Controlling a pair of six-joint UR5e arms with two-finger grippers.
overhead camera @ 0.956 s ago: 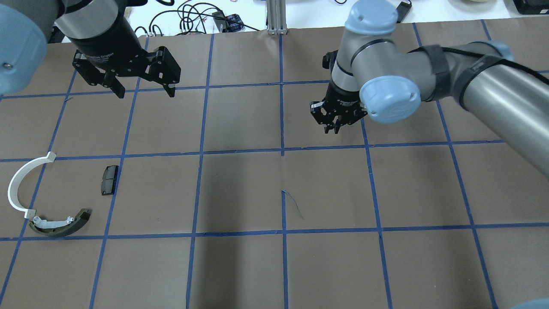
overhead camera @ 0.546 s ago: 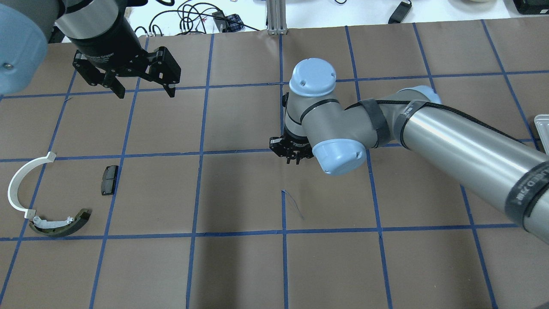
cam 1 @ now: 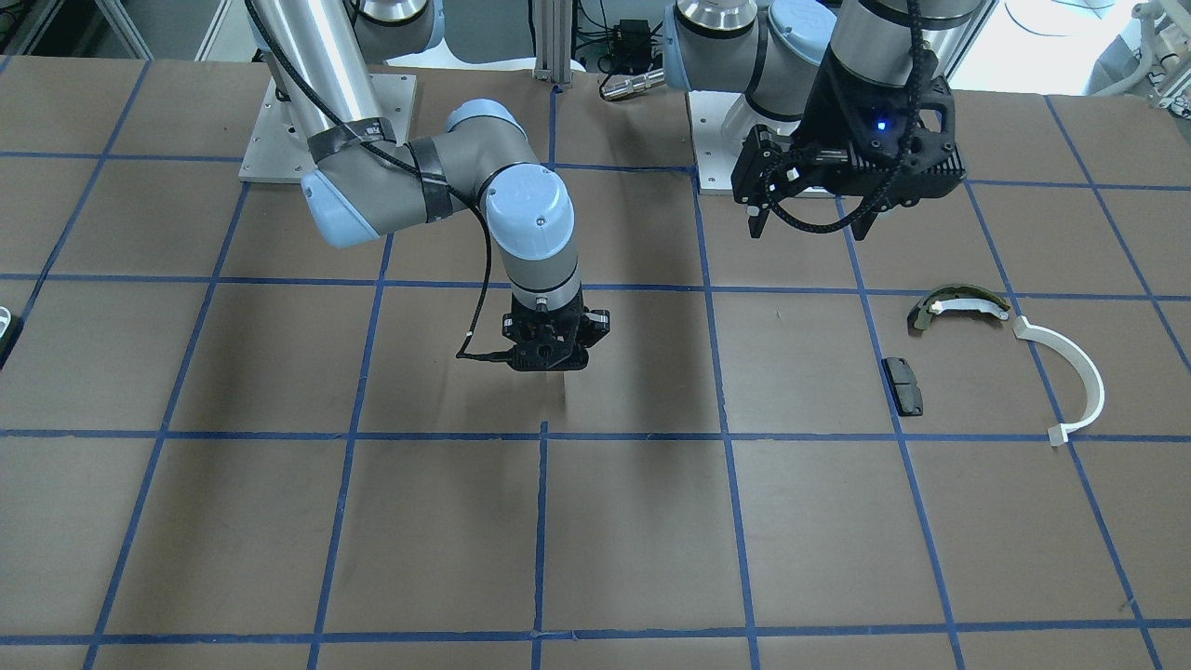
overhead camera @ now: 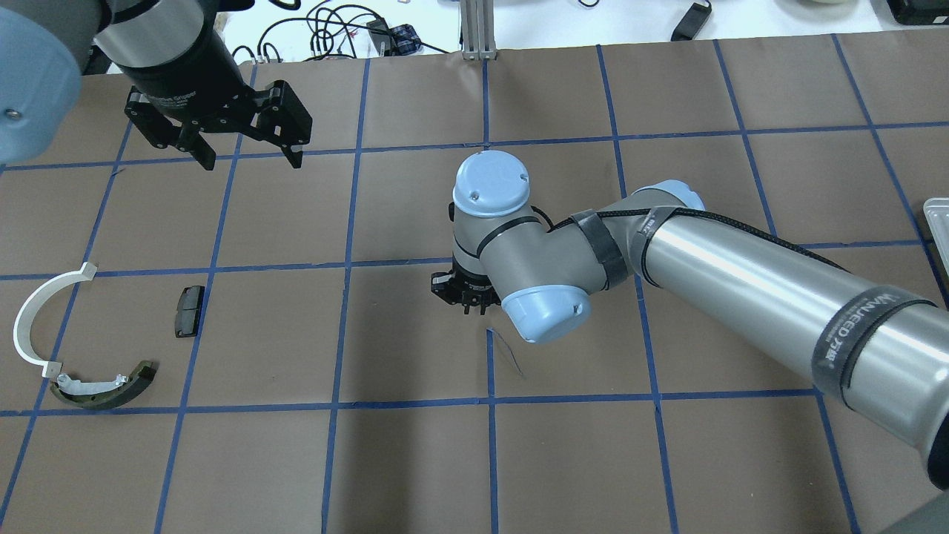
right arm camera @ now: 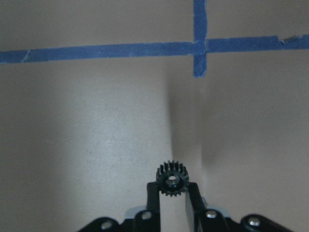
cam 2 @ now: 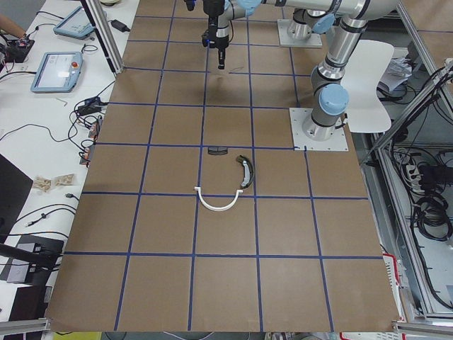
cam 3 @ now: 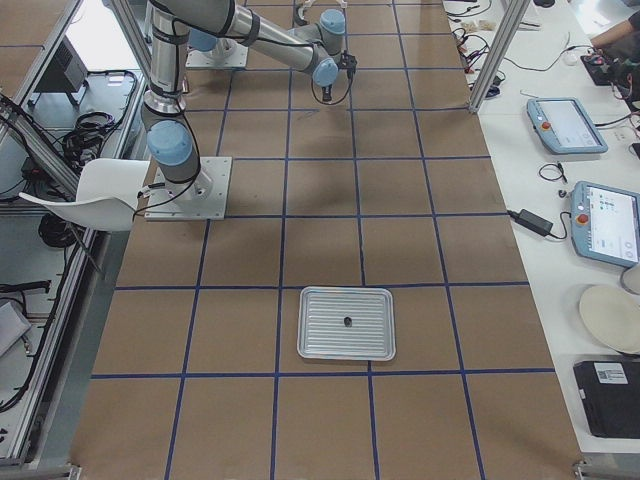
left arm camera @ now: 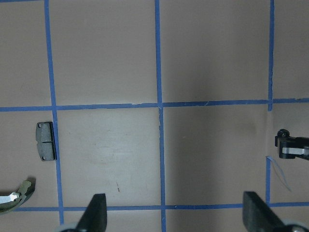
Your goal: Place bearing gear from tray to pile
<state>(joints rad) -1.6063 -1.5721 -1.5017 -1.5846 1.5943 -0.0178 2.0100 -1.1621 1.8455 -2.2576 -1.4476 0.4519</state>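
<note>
One tiny black toothed gear (right arm camera: 171,180) gripped only by the tips of my right hand (overhead camera: 467,304), could slip mid-carry; left hand (overhead camera: 252,157) hangs released.

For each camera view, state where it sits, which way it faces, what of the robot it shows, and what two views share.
Front-facing: across the table, facing the robot; shows left gripper and right gripper.
Overhead: behind the robot, looking forward and down; both grippers.
Exterior left: table's left end, looking along it; pile nearest, arms beyond.
Exterior right: opposite end; tray nearest, arms beyond.
Left wrist: looks down between open left fingers at pad.
Right wrist: looks down past gear held by right fingertips.
Shared: pad, in left wrist and overhead.
</note>
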